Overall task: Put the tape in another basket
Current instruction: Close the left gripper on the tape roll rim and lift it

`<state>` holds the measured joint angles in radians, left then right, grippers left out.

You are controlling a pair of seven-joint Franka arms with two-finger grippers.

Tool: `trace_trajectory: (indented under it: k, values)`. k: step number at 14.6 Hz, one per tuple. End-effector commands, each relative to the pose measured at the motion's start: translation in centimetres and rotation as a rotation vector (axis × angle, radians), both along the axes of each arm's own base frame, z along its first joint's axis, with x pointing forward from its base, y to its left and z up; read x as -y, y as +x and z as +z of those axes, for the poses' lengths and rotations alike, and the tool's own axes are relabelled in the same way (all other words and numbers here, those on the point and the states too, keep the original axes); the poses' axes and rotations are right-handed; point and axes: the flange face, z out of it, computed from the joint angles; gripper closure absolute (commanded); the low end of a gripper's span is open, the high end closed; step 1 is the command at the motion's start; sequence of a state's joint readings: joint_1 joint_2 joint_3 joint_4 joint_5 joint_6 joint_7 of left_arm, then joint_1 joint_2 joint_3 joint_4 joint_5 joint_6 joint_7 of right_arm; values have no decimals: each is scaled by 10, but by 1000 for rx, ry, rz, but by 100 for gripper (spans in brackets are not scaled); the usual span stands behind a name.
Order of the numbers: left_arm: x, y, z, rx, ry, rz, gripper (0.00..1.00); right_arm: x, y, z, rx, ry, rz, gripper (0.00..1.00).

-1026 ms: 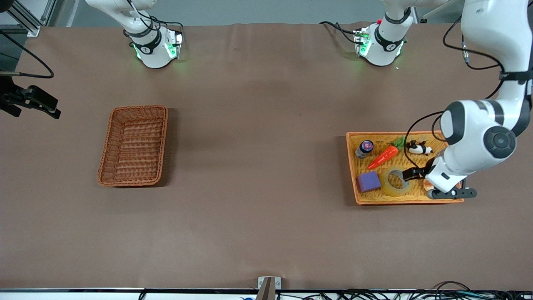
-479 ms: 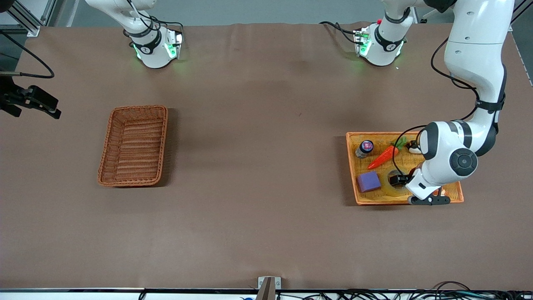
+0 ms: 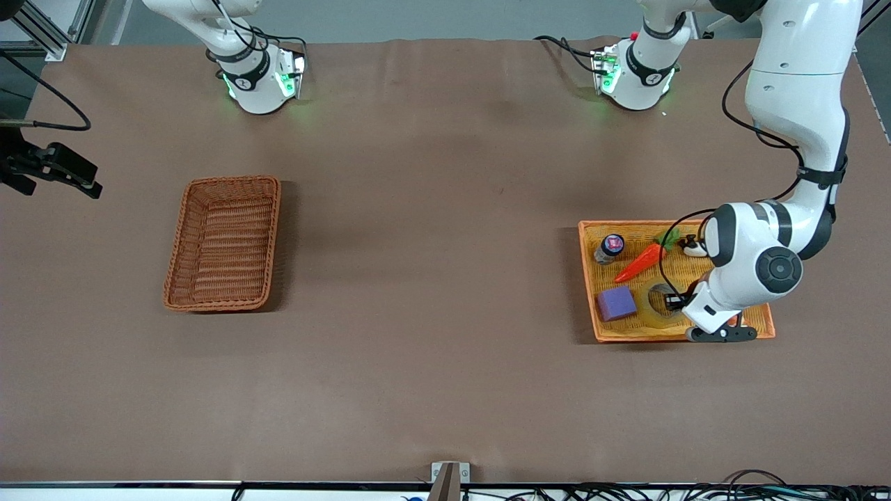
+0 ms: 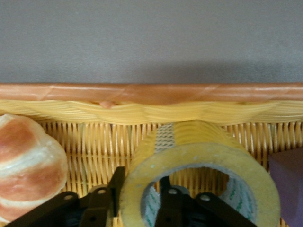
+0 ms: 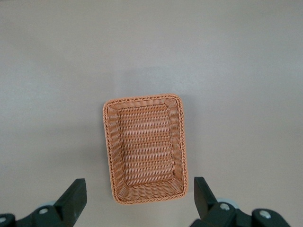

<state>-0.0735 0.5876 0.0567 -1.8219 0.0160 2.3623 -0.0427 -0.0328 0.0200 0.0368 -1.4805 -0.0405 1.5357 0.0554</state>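
Yellowish tape (image 4: 199, 165) — left tool (image 4: 139, 198) straddling its wall, right tool (image 5: 137, 198) waiting.

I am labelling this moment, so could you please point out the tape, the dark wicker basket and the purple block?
tape (image 4: 199, 158), left wrist view, on the roll's yellowish upper face.
dark wicker basket (image 3: 182, 229), front view, on its long side wall.
purple block (image 3: 616, 303), front view, on its top face.

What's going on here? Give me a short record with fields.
tape: in the yellow tray, beside the purple block
left end effector: one finger inside the tape's hole, one outside its wall; closure unclear
right end effector: open, high over the brown basket, waiting
brown basket: empty
other tray items: carrot, small bottle, bread roll
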Motion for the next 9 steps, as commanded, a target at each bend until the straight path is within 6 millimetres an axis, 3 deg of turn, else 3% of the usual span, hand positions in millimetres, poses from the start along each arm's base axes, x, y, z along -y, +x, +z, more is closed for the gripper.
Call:
trace_trajectory:
  k: [1,3,5,8,9]
  values:
    - [-7,-5,40,19,11,-2,100,-1,-4,2,-2,23,5,0]
    - [-6,-10,85,3,9,5,100,-1,-4,2,-2,23,7,0]
    - [8,-20,134,-11,1,1,100,-1,-4,1,-3,23,5,0]
    - [77,-37,176,-25,-26,-50,100,0,-4,2,-2,23,4,0]
    - [116,-43,181,-25,-39,-51,100,0,-4,2,-2,23,5,0]
